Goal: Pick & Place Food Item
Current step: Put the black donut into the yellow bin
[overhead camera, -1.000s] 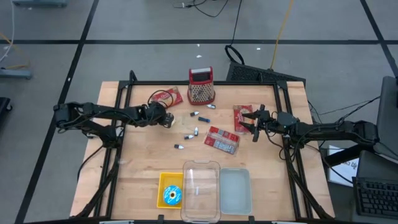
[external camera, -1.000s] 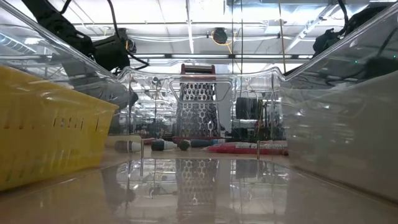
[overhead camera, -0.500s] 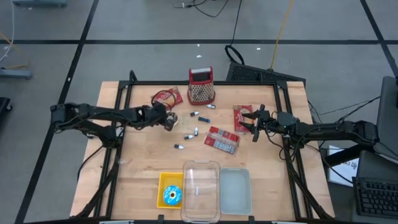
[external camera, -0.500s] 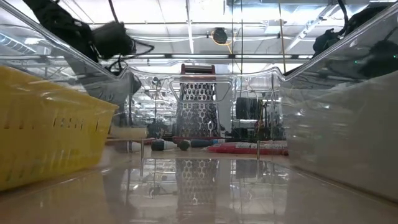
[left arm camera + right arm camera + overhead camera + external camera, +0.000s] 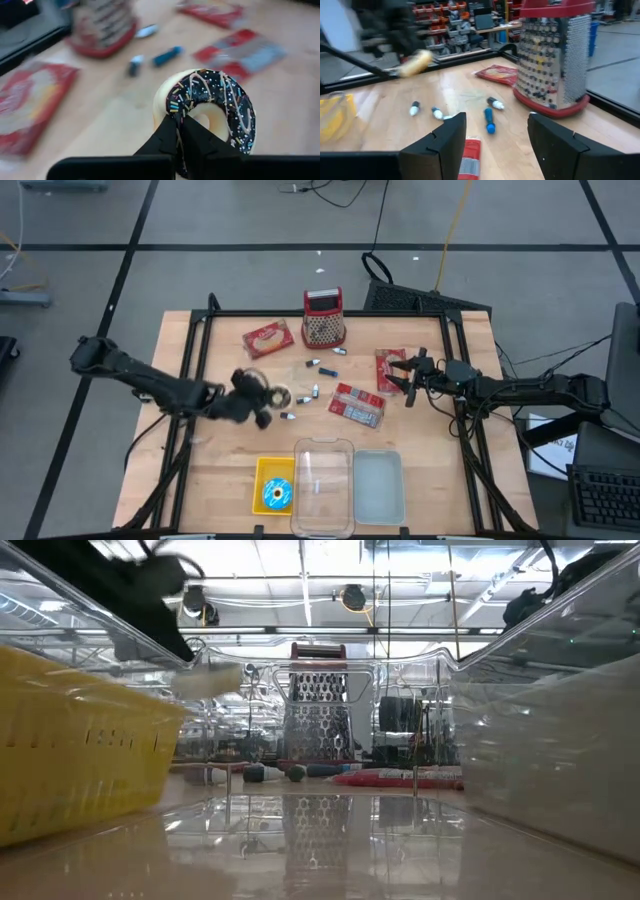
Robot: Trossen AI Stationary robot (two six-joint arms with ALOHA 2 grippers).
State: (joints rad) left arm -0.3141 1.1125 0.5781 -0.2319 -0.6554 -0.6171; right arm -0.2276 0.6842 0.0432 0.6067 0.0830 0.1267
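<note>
A donut with chocolate icing and sprinkles hangs above the table's left middle, with my left gripper shut on it. In the low view it shows as a pale blur above the table. My right gripper stands open and level at the table's right, with nothing between its fingers. A yellow basket at the near edge holds a blue-iced donut. My left gripper pinches the donut's ring between its two fingers at the part nearest the wrist, beside the hole. The fingers slant down at it from the table's left. The donut is lifted clear, tilted, its iced face toward the wrist camera.
A red-topped grater stands at the far middle, with a red packet to its left. Two more packets and several small tubes lie mid-table. Two clear tubs sit beside the basket.
My left gripper has lifted the donut off the table and swung with it toward the near edge, rolling as it went. The donut, low on the table half a second ago, now hangs clear. The right arm has kept still.
</note>
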